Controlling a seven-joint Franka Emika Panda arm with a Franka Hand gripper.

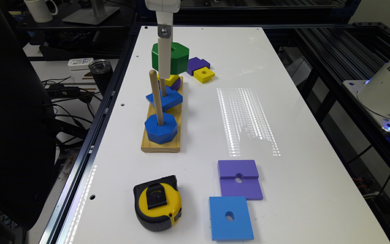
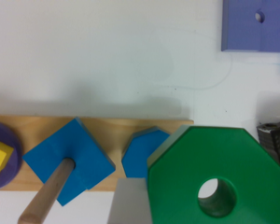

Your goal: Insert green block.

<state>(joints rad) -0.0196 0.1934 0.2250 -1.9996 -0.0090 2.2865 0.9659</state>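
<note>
The green block (image 1: 178, 58), a thick dark-green octagon with a round hole, hangs in the air over the far part of the wooden base (image 1: 147, 145). My gripper (image 1: 168, 69) is shut on it, and one white finger (image 1: 164, 51) runs down its front face. In the wrist view the green block (image 2: 214, 179) is close and partly covers the blue octagon (image 2: 140, 151). On the base, the blue octagon (image 1: 161, 128) sits on the nearest peg (image 1: 156, 96). A blue square (image 1: 165, 98) sits on the middle peg, and yellow and purple pieces (image 1: 171, 80) on the far one.
A yellow-black tape measure (image 1: 157, 203), a purple square tile (image 1: 239, 179) and a blue square tile (image 1: 230, 218) lie near the table's front. A purple piece (image 1: 197, 64) and a yellow piece (image 1: 204, 74) lie beyond the base. The table's edge is close on the exterior view's left.
</note>
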